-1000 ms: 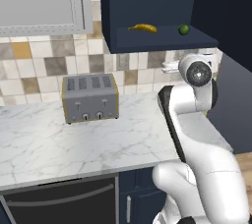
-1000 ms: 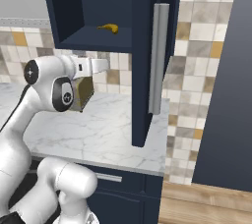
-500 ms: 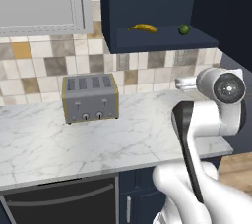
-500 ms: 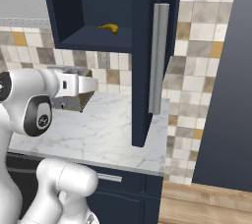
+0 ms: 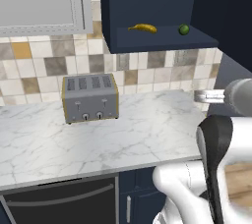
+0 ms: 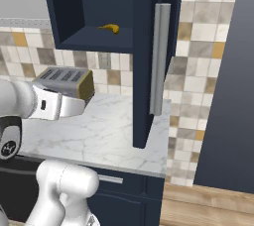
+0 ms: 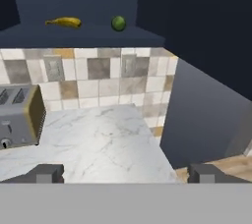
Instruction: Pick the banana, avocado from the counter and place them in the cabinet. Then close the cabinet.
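1. Cabinet (image 5: 157, 16): a large dark navy wall unit, flat and matt, standing open. Its door (image 6: 149, 56) swings out towards you over the right end of the worktop, with a vertical silver bar handle (image 6: 158, 59) on its face. This door is, by your judgement, what remains to be moved.
2. Worktop (image 5: 123, 134): white marble pattern with grey veins, smooth, above navy base units. Neither fruit lies on it.
3. Toaster (image 5: 90, 98): a grey boxy four-slot body with yellowish sides, at the back of the worktop, left of the cabinet.
4. Gripper (image 7: 125, 173): its jaws stand wide and hold nothing. In the hand view it looks over the worktop towards the tiled wall; the open door lies to its right, its long axis upright, so you would likely push sideways against the door's broad face.
5. Banana (image 5: 143, 28): small, curved, yellow with dark tips, lying lengthwise on the cabinet shelf, up and left of the gripper.
6. Avocado (image 5: 183, 29): a small, round, dark green ball on the same shelf, right of the banana and apart from it.
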Tool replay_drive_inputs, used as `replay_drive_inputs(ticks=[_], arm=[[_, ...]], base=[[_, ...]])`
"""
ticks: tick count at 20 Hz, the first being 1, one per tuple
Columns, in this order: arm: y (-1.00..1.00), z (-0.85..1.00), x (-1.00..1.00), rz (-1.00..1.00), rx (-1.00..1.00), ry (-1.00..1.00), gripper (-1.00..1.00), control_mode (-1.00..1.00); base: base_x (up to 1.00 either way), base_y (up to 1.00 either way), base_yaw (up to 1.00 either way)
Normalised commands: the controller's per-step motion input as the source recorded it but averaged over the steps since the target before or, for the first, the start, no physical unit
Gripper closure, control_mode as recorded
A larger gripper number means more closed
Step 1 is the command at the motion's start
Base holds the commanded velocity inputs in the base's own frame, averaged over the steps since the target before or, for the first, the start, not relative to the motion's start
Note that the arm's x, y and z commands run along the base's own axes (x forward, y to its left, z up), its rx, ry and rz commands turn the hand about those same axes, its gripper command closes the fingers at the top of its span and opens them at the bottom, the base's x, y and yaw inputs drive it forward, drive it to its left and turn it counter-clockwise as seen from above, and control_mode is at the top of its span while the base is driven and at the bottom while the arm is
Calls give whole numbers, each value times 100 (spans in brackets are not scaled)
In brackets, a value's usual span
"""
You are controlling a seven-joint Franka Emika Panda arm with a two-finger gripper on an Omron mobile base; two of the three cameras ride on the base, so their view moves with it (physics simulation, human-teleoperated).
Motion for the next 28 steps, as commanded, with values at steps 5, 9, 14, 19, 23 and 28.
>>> replay_drive_inputs(ticks=[5,9,14,19,23,28], arm=[[-9,-26,-100,0,13,-2,-100,-100],[-28,-47,-100,0,14,-12,-100,-100],[-46,-44,-98,0,20,-15,-100,-100],[-61,-35,-55,0,21,-9,-100,-100],[-75,-29,-21,0,23,-6,-100,-100],[-80,-24,-2,0,24,-4,-100,-100]], base=[[0,0,0],[0,0,0],[0,0,0],[0,0,0],[0,0,0],[0,0,0]])
